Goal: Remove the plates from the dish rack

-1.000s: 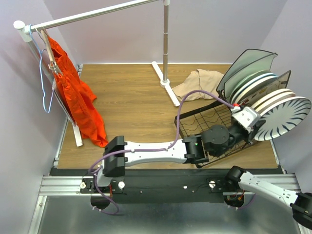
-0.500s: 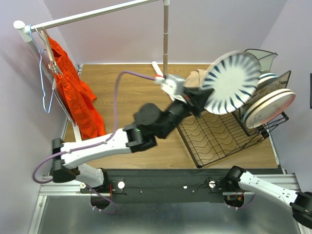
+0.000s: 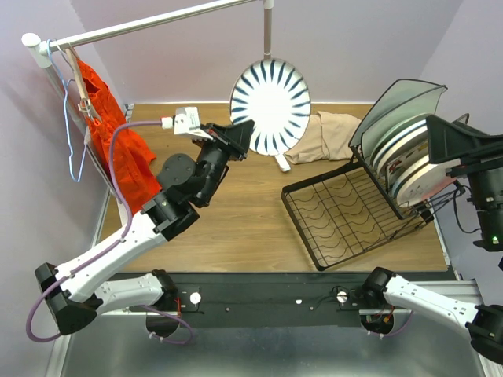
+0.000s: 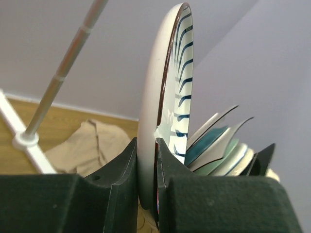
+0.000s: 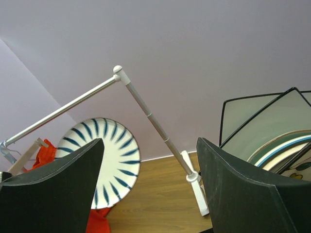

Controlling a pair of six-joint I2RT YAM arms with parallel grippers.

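My left gripper [image 3: 240, 135] is shut on the rim of a round white plate with dark stripes [image 3: 269, 96], held upright in the air over the back of the table. In the left wrist view the plate [image 4: 170, 92] stands edge-on, clamped at its lower rim by that gripper [image 4: 147, 167]. The black wire dish rack [image 3: 300, 229] sits at the right, with several more plates [image 3: 402, 141] standing in its upright section. My right gripper [image 3: 449, 140] hovers high beside those plates, open and empty. Its wrist view shows it [image 5: 149, 145] with the striped plate [image 5: 116, 155] far beyond it.
A white clothes rail [image 3: 267, 86] stands at the back, with its foot on the wood table. A red garment [image 3: 122, 153] hangs on it at the left. A beige cloth [image 3: 324, 133] lies behind the rack. Purple walls close in on three sides.
My left arm lifted the striped plate off the rack's right end and swung it left and back across the table. My right gripper moved into view beside the rack.
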